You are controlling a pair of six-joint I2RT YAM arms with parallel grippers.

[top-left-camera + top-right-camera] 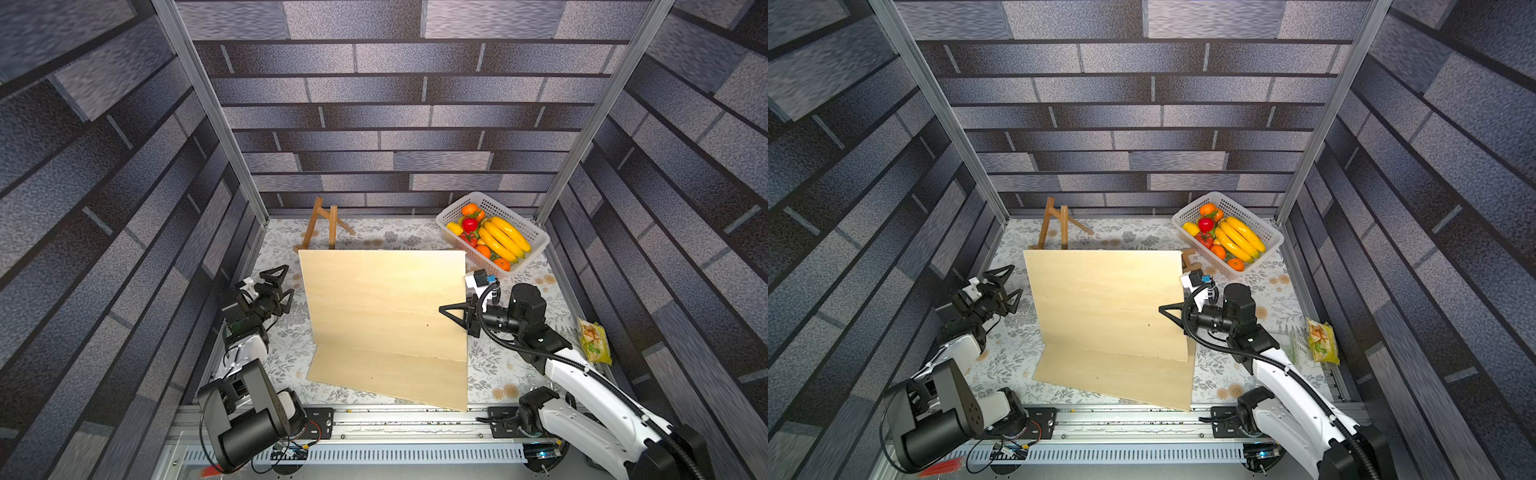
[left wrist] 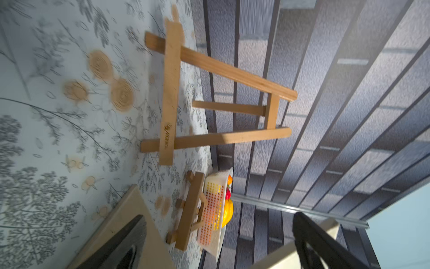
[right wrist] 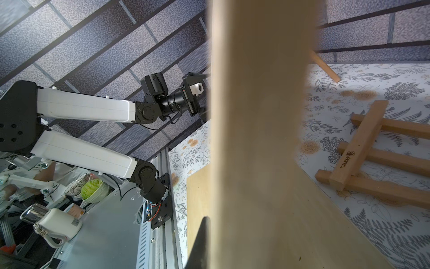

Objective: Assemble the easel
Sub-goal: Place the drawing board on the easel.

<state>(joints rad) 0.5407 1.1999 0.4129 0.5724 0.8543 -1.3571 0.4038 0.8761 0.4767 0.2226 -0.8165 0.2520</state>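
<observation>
A small wooden easel (image 1: 322,224) is shown standing, legs spread, by the back wall; a 2nd easel (image 1: 1188,259) lies flat beside the fruit basket (image 1: 538,241). Between them and the arms, an upright plywood panel (image 1: 382,303) is clamped at its right edge by the closed right gripper (image 1: 451,311), forearm outstretched. The left gripper (image 1: 290,279), spread wide and empty, is held low just off the panel's left edge.

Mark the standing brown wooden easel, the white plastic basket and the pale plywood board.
standing easel (image 1: 332,228): top view, vertical leg.
basket (image 1: 490,203): top view, far wall.
board (image 1: 374,299): top view, main face.
</observation>
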